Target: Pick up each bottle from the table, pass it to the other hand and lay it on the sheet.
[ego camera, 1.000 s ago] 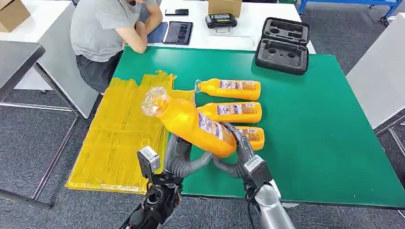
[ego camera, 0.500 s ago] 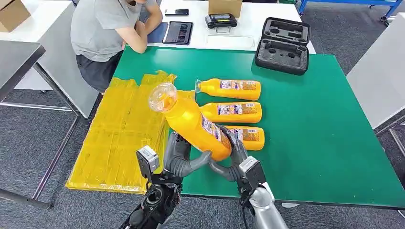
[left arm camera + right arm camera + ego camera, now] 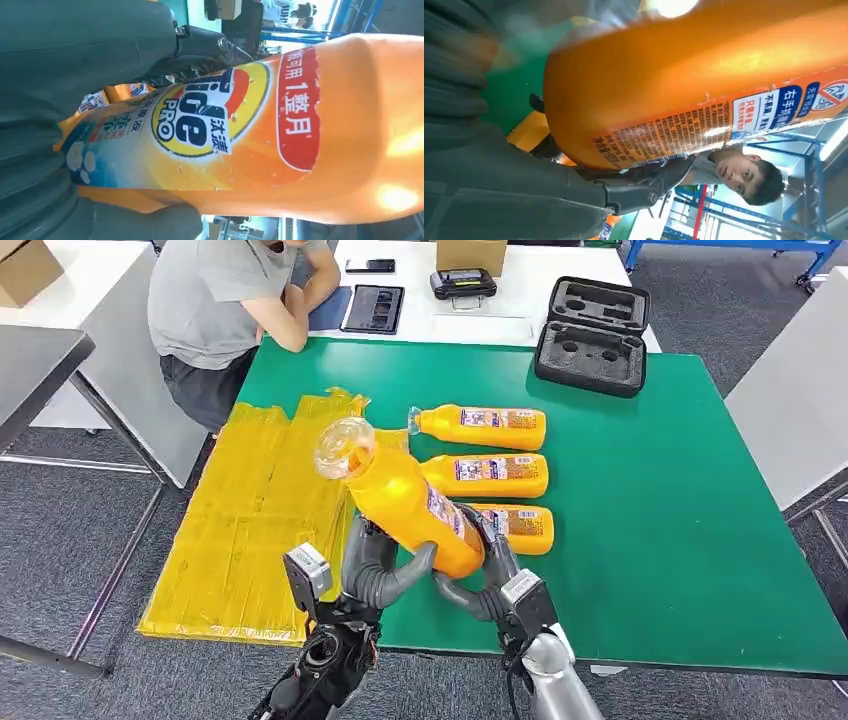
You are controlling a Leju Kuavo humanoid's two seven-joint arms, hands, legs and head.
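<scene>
Left hand: I am seeing my left hand (image 3: pixel 385 570) cupping the lower body of the lifted bottle (image 3: pixel 405 502) from the sheet side, thumb pressing against its lower side; in the left wrist view the label of that bottle (image 3: pixel 240 125) is lying right against the grey palm (image 3: pixel 75 60).
Right hand: my right hand (image 3: pixel 480 575) is gripping the same bottle from the other side, dark fingers wrapping over its labelled flank; the right wrist view is showing the bottle's base (image 3: pixel 684 75) seated against the hand (image 3: pixel 499 175).
Lifted bottle: it is hanging above the near part of the green table (image 3: pixel 680 540), tilted, with its clear cap pointing up and toward the yellow sheet (image 3: pixel 240 530).
Nearest lying bottle: it (image 3: pixel 525 527) is lying on its side just behind my right hand, partly hidden by it.
Middle bottle: it (image 3: pixel 490 476) is lying on its side one row farther.
Far bottle: it (image 3: pixel 485 427) is lying on its side beyond that, cap toward the sheet.
Sheet: it is draping over the table's left edge, bare of bottles.
Foam case: a black open case (image 3: pixel 592 335) is sitting at the table's far edge.
Person: a person in a grey shirt (image 3: pixel 215 300) is sitting at the far left corner.
</scene>
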